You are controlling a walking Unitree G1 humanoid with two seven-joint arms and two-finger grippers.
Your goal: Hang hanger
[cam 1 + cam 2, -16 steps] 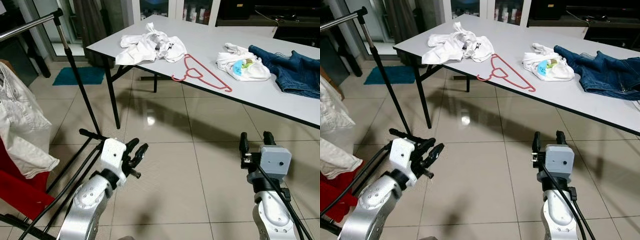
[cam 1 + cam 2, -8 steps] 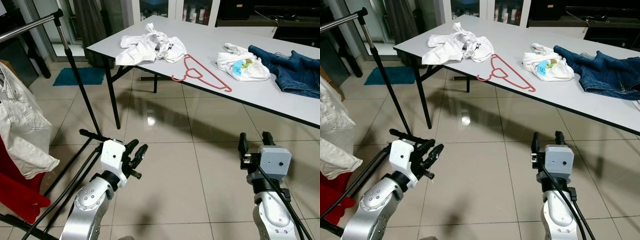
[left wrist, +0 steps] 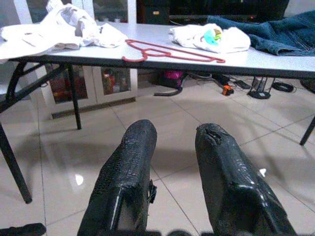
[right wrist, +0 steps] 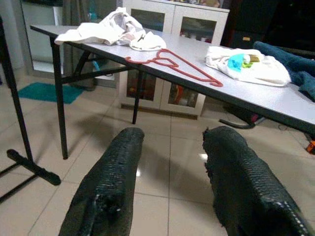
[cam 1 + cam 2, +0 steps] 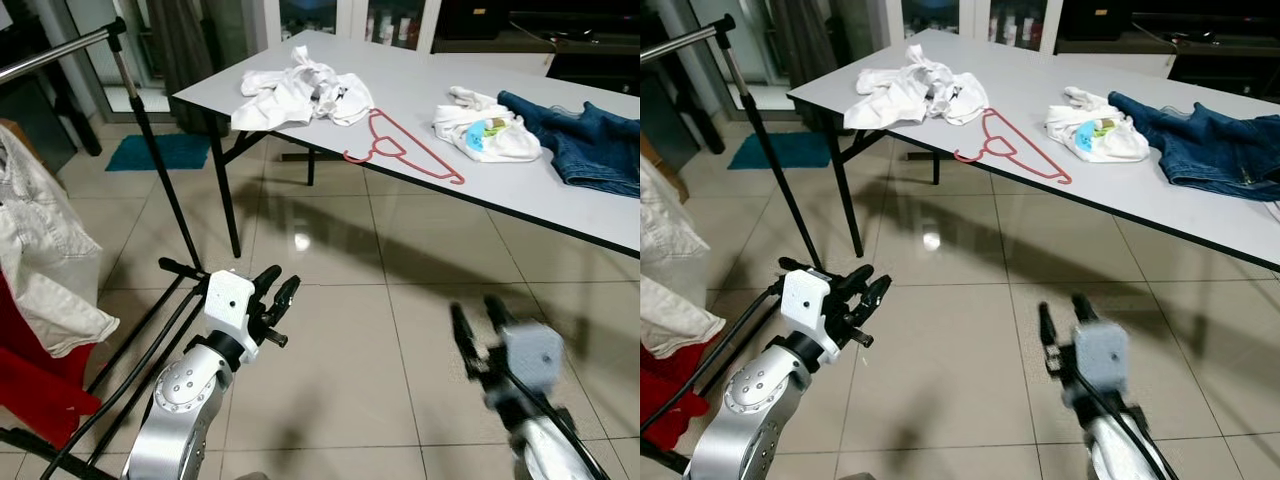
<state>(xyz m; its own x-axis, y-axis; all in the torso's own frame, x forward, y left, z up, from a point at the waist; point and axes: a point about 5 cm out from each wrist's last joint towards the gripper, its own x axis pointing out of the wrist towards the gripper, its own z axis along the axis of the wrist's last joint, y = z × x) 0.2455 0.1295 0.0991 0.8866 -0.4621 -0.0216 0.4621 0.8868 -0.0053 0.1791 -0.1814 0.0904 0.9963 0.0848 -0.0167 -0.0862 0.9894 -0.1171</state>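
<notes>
In the left eye view a long grey-topped table point(image 5: 420, 95) runs from upper centre to the right edge. On it, in the upper middle of the frame, lies a thin red wire hanger point(image 5: 400, 146), flat near the table's front edge. To its left sits a crumpled pile of white clothes point(image 5: 300, 90); to its right a white garment with a blue-green print point(image 5: 487, 137), and at the far right folded blue denim jeans point(image 5: 585, 140). At the left edge a black metal clothes rack point(image 5: 150, 160) stands on the beige tiled floor point(image 5: 340, 260), with a pale white shirt point(image 5: 45, 250) hanging over something red. The left gripper point(image 5: 279, 294) hovers well above the floor at lower left, fingers apart and empty. The right gripper point(image 5: 478, 325), at lower right, is blurred, its fingers spread with nothing between them.

The right eye view shows the same layout, the hanger again flat on the table, well apart from both grippers.

In the left wrist view the two black fingers point(image 3: 125, 182) stand parted at the bottom, the hanger across the upper centre on the tabletop.

In the right wrist view the fingers point(image 4: 110, 187) are likewise parted, the hanger upper centre.
</notes>
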